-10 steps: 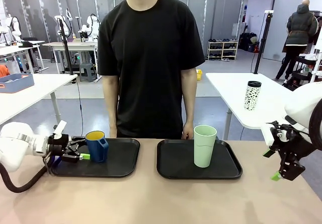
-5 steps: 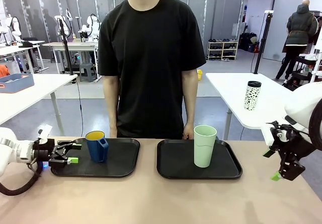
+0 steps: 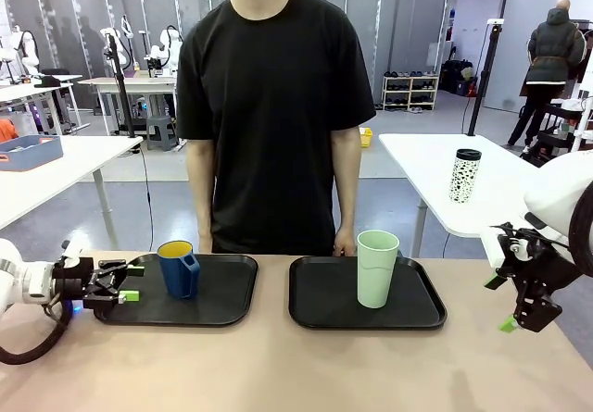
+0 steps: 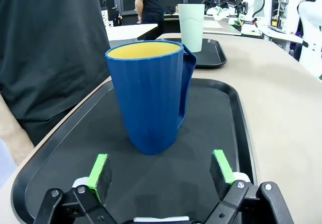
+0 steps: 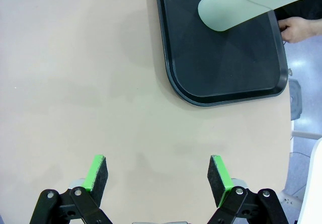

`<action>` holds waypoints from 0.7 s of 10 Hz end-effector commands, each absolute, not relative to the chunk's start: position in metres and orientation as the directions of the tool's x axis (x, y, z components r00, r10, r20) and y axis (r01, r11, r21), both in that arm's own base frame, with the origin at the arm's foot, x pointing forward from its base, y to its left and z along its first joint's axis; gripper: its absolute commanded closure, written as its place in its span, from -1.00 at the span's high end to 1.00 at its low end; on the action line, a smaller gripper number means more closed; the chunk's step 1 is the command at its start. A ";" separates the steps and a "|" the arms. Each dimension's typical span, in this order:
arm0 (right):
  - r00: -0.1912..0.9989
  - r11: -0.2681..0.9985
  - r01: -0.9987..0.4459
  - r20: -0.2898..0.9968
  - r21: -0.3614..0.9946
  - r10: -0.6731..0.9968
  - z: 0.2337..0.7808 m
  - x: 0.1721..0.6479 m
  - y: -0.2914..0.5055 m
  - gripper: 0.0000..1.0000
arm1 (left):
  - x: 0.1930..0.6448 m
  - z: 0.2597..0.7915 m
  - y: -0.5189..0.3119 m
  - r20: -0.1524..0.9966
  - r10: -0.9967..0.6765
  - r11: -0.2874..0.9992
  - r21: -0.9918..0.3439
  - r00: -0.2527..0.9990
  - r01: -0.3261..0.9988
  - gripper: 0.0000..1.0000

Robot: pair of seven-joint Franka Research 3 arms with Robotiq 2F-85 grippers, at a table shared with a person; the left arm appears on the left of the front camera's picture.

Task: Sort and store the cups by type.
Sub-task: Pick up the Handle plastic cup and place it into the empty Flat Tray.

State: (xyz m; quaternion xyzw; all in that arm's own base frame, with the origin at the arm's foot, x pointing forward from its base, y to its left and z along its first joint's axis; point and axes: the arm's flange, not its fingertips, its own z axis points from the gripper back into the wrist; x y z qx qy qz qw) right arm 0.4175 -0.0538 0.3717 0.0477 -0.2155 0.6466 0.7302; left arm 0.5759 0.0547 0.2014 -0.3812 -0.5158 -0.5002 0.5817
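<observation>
A blue mug point(image 3: 178, 268) with a yellow inside and a handle stands upright on the left black tray point(image 3: 222, 301). My left gripper point(image 3: 132, 282) is open at that tray's left end, a short way left of the mug and clear of it; in the left wrist view the mug point(image 4: 150, 96) rises just beyond my open fingers point(image 4: 99, 169). A tall mint-green tumbler point(image 3: 376, 268) stands upright on the right black tray point(image 3: 320, 310). My right gripper point(image 3: 505, 303) hangs above the table's right edge; its wrist view shows it open point(image 5: 158, 176) over bare table, the tumbler point(image 5: 249, 3) far off.
A person in a black shirt stands at the far side, one hand point(image 3: 346, 243) resting by the right tray's back edge. A white speckled tumbler with a black lid point(image 3: 465, 175) stands on another table behind. Bare tabletop point(image 3: 296, 366) stretches in front of both trays.
My left gripper has drawn back to the left, away from the blue mug, staying open. The mug, the tumbler and the right arm have not moved.
</observation>
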 end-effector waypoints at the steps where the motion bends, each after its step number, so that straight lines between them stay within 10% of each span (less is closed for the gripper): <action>1: 0.071 0.160 -0.963 0.370 -0.216 0.926 0.370 0.420 -0.054 1.00 | 0.579 0.199 0.054 0.980 -0.198 0.205 0.075 -0.034 0.976 1.00; 7: 0.071 0.160 -0.963 0.370 -0.216 0.926 0.370 0.420 -0.054 1.00 | 0.579 0.199 0.054 0.980 -0.198 0.205 0.075 -0.034 0.976 1.00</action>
